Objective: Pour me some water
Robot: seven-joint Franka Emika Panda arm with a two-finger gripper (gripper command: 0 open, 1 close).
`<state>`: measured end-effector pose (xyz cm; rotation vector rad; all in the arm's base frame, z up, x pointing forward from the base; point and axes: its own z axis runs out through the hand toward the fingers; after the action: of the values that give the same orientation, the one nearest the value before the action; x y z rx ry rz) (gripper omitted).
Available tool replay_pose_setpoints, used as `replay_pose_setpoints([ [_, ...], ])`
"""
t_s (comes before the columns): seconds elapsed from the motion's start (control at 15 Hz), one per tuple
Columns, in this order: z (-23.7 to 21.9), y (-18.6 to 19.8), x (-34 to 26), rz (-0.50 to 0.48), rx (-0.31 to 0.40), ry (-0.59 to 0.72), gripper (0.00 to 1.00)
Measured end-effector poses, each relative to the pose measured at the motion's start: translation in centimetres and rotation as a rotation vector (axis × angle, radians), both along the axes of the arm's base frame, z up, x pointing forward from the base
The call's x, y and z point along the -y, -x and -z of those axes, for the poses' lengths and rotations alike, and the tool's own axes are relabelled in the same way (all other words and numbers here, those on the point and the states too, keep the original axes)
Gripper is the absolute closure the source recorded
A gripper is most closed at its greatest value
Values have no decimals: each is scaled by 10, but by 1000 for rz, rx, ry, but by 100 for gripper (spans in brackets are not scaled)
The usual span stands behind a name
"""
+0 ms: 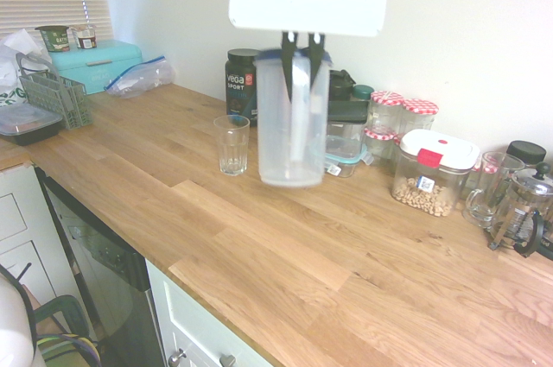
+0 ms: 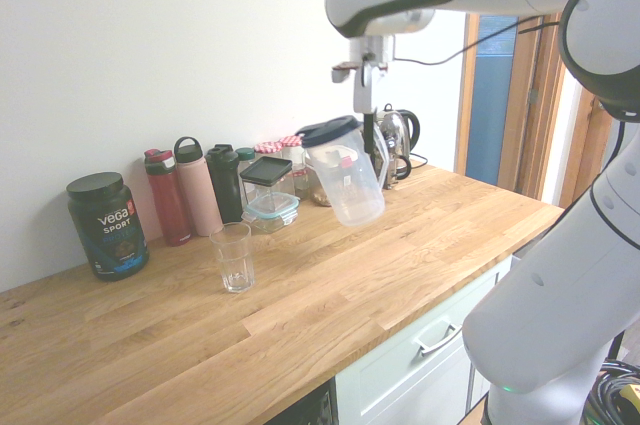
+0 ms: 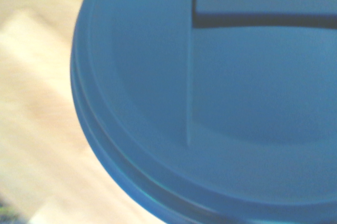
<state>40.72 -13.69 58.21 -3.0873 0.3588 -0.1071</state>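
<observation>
While the pincer [image 1: 302, 46] points straight down, its two dark fingers are clamped on the handle of the clear plastic pitcher with a blue lid [image 1: 293, 121]. The pitcher hangs upright in the air, clear of the wooden worktop [image 1: 259, 237], and appears empty or nearly so. In the second exterior view the pitcher [image 2: 345, 173] hangs slightly tilted below the white arm. The wrist view is filled by the blurred blue lid [image 3: 210, 103], with light wood visible beside it.

The clear drinking glass [image 1: 231, 145] stands upright on the worktop, near the pitcher but apart from it; whether it contains water cannot be told. Along the wall stand a black Vega Sport tub [image 1: 240, 82], a red bottle [image 2: 166, 197], a pink bottle [image 2: 199, 188] and a white-lidded container of nuts [image 1: 430, 172].
</observation>
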Motion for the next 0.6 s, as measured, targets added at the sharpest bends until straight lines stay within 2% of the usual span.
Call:
replay_pose_setpoints([
  [0.27,35,2,31,202,97,-47,100],
  [0.6,85,2,44,428,267,-53,100],
])
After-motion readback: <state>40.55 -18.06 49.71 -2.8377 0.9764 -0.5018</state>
